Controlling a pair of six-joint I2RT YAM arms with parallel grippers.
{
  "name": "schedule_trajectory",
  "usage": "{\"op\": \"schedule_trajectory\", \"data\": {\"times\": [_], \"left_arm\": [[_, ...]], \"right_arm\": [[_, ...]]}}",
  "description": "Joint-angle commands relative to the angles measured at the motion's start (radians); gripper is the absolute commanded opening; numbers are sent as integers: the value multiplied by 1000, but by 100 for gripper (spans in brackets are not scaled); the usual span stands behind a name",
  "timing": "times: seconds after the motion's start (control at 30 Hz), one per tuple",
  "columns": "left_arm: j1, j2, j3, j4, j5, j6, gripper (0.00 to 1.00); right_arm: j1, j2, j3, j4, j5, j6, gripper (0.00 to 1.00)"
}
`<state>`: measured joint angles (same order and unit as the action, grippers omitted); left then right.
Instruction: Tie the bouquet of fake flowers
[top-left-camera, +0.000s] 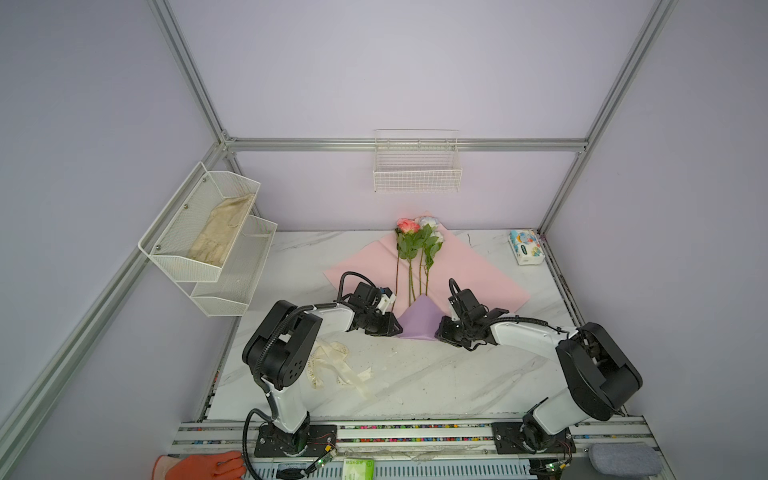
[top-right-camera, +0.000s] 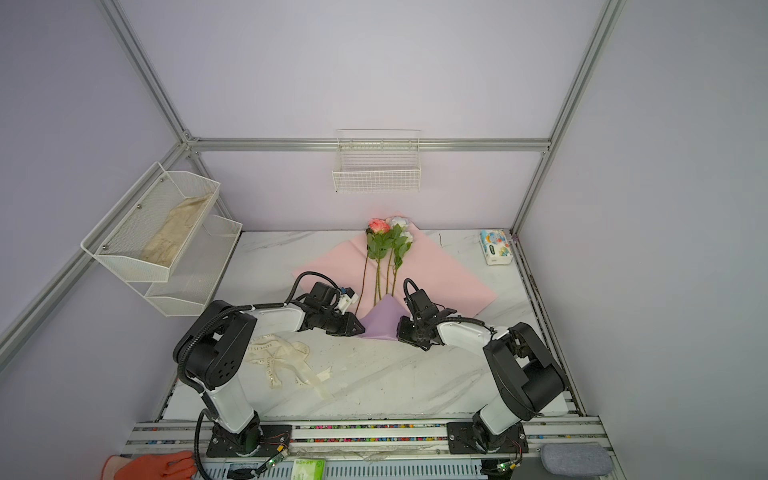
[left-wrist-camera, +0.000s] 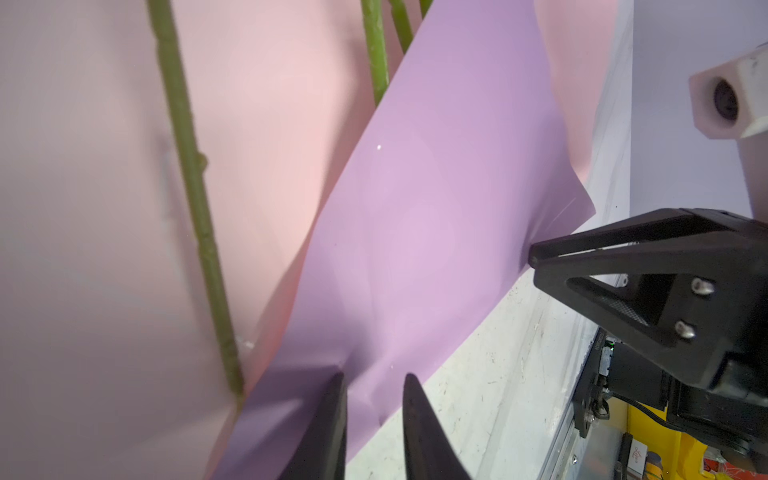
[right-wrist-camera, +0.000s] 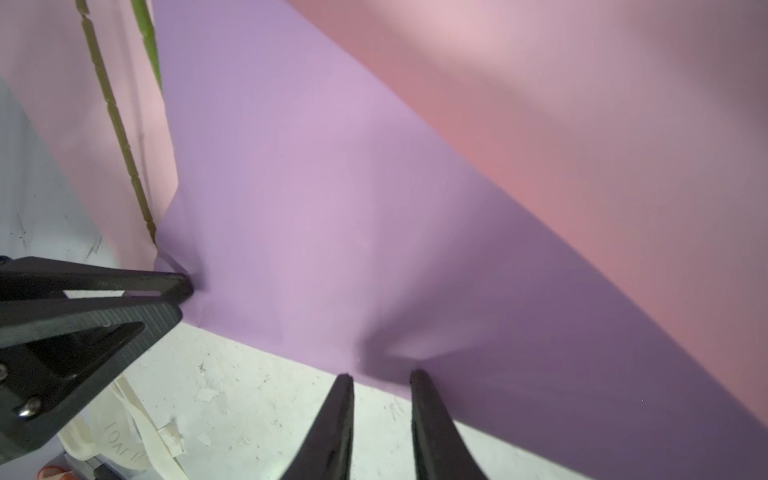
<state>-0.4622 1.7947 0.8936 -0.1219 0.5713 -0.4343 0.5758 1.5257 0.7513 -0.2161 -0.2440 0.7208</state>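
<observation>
The bouquet of fake flowers (top-left-camera: 417, 241) (top-right-camera: 388, 245) lies on a pink paper sheet (top-left-camera: 478, 270), with pink, white and pale blue heads towards the back wall. The sheet's near corner is folded up over the stem ends as a lilac flap (top-left-camera: 419, 318) (top-right-camera: 380, 320). My left gripper (top-left-camera: 397, 328) (left-wrist-camera: 374, 376) is partly open at the flap's left edge. My right gripper (top-left-camera: 438, 332) (right-wrist-camera: 381, 374) is partly open at its right edge. Green stems (left-wrist-camera: 191, 187) (right-wrist-camera: 116, 124) run under the flap. Each wrist view shows the other gripper's fingers at the paper.
A loose cream lettered ribbon (top-left-camera: 332, 365) lies on the marble table near the left arm. A tissue pack (top-left-camera: 525, 247) sits at the back right. A white wire basket (top-left-camera: 417, 166) hangs on the back wall, a mesh shelf rack (top-left-camera: 208, 241) on the left wall.
</observation>
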Motion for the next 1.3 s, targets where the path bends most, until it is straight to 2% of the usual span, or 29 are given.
{"op": "schedule_trajectory", "data": {"times": [0.0,0.17,0.57,0.77,0.9,0.97,1.07,1.27], "left_arm": [[26,-4,-54,-37,-82,17,26],[32,-45,-60,-84,-120,39,27],[104,-110,-145,-82,-149,19,27],[111,-101,-152,-50,-98,15,27],[111,-93,-133,-42,-75,17,27],[111,-90,-121,-42,-70,17,27],[111,-88,-113,-46,-65,18,27],[111,-87,-104,-59,-65,31,28]], "right_arm": [[-7,-41,-31,-77,62,32,28],[-28,-84,-54,-155,124,47,29],[-85,-147,-96,-189,149,85,28],[-102,-220,-33,-197,96,-5,27],[-101,-273,-9,-112,-11,-16,22],[-102,-241,7,-107,-16,-11,20],[-102,-164,35,-149,83,2,19],[-105,-31,35,-208,202,9,17]]}}
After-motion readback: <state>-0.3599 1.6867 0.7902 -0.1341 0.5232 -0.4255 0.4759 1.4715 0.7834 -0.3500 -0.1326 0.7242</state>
